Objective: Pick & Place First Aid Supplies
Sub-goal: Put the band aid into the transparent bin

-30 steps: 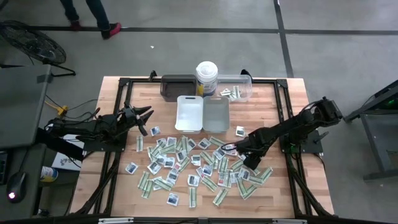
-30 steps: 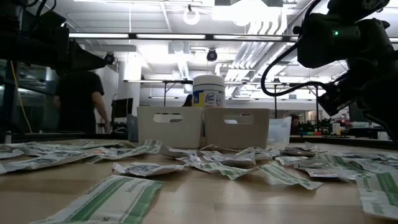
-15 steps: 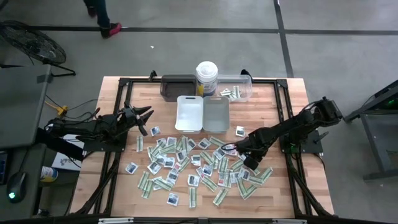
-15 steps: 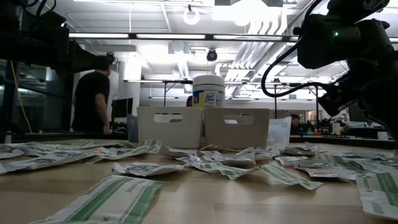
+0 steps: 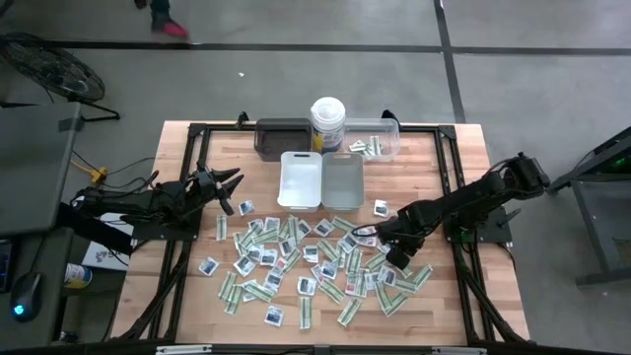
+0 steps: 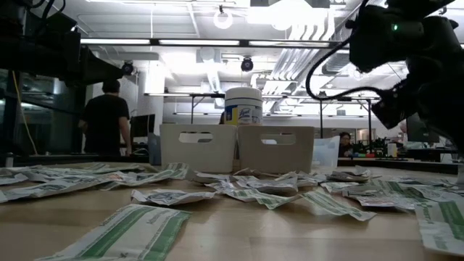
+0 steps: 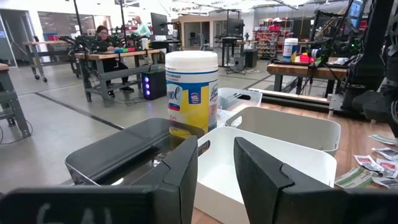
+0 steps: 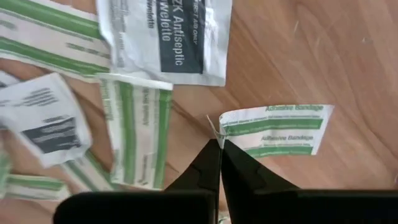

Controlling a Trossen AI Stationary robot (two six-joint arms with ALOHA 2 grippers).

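Many first aid supplies (image 5: 306, 261), white sachets and green-and-white strips, lie scattered flat on the wooden table (image 5: 197, 286). My right gripper (image 5: 380, 237) is low over the right side of the pile, shut on one adhesive bandage strip (image 8: 273, 127). An antiseptic towelette sachet (image 8: 168, 37) and other strips lie close around it. My left gripper (image 5: 235, 187) waits open at the table's left, level, facing the trays; nothing is between its fingers (image 7: 186, 168). My right gripper (image 8: 219, 144) pinches the bandage strip's short end (image 8: 225, 127) between its two fingertips. The fingers come from above, slanting down, across the strip's length. The strip stretches flat away from the fingers over the wood; whether it is lifted clear I cannot tell.
A white tray (image 5: 301, 179) and a grey tray (image 5: 342, 179) stand side by side behind the pile. Farther back are a dark tray (image 5: 281, 136), a tall white canister (image 5: 327, 123) and a clear tray (image 5: 373, 138) holding a few packets. A person (image 6: 105, 119) stands in the room.
My right arm's elbow has shifted a little toward the table's right edge, while its gripper has stayed over the same spot in the pile. The packets lie as before. The person in the room behind has walked on.
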